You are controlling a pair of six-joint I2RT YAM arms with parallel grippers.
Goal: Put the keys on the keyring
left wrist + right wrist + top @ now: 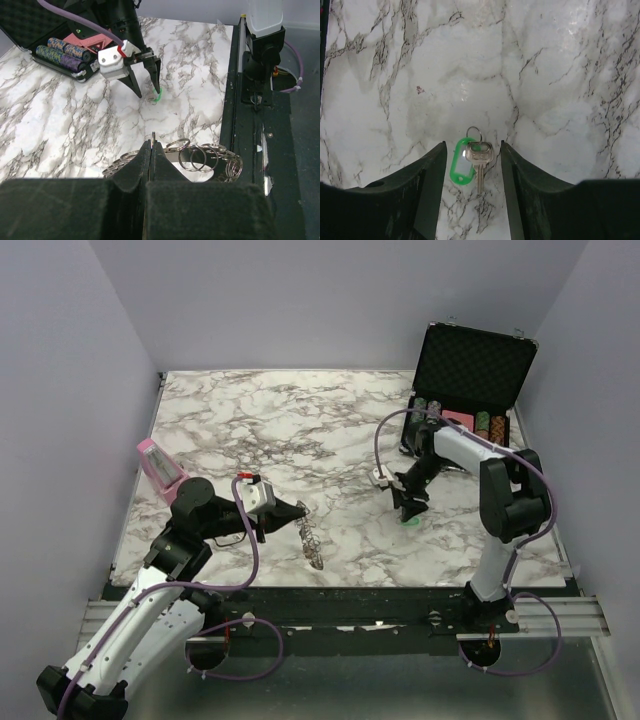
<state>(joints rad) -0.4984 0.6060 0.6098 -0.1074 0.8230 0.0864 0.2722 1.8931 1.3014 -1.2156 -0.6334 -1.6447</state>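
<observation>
One key (481, 159), with a green tag (461, 167) on its small ring, lies flat on the table (300, 430) a little in front of the black case (470, 365). Your right gripper (472, 145) stands over it with jaws apart, a finger on either side, gripping nothing. Well left of the case, your left gripper (152, 146) is clenched on the keyring (200, 157), whose linked loops trail away from the fingers.

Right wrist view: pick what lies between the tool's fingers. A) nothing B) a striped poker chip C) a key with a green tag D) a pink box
C: a silver key with a green tag lies on the table inside the open right tool.
</observation>
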